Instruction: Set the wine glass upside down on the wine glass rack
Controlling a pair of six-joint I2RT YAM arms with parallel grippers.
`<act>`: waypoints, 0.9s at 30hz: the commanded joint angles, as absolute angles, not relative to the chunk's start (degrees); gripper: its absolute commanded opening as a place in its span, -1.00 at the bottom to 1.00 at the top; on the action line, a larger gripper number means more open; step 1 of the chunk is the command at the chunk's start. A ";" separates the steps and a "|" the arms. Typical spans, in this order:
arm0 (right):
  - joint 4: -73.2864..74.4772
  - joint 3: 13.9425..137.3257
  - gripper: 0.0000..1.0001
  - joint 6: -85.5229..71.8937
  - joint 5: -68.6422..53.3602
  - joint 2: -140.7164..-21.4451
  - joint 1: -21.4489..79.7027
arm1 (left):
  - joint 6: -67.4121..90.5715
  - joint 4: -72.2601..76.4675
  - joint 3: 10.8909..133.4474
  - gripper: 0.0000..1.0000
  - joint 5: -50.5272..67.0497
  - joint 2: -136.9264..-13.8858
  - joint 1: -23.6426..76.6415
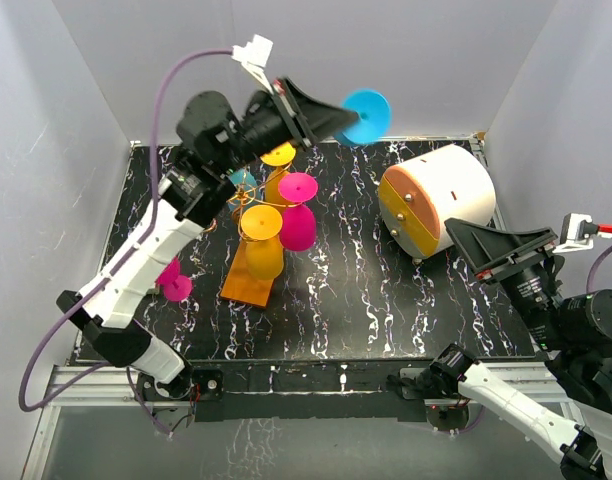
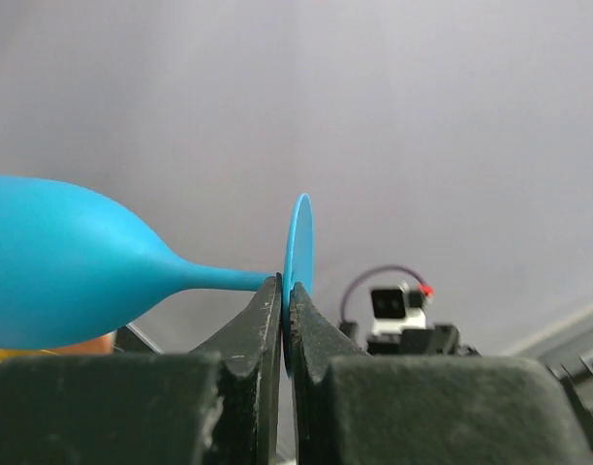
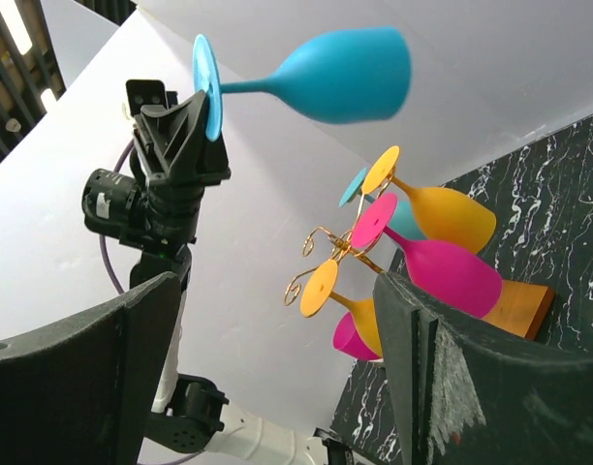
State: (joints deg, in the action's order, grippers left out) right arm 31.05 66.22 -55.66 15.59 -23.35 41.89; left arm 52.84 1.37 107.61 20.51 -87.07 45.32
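Blue wine glass [image 1: 367, 115] clamped by its foot in left pincer [image 1: 338, 120], arm raised upper centre; we find right pincer [image 3: 277, 310] wide, empty.

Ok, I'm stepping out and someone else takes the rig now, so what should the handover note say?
Left gripper: jaws shut on the foot of the blue glass, held bowl-down at a tilt in the air, higher than the rack.
Right gripper: open, empty, near the drum.
Done: glass lifted; four other glasses hang on the rack.
Left: straighten it, hang it on the rack, release.
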 commanded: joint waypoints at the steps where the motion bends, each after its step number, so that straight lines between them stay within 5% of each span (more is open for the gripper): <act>1: 29.26 67.89 0.58 -54.17 17.47 -22.92 42.01 | 52.41 -0.58 112.56 -1.00 23.66 -87.97 37.44; 11: 30.74 68.94 0.55 -54.16 17.77 -23.05 41.97 | 57.25 -0.46 114.51 -1.00 30.57 -88.60 18.03; 27: 32.65 68.46 0.52 -54.93 18.59 -22.33 42.01 | 52.66 -12.83 103.15 -1.00 17.62 -78.73 -5.67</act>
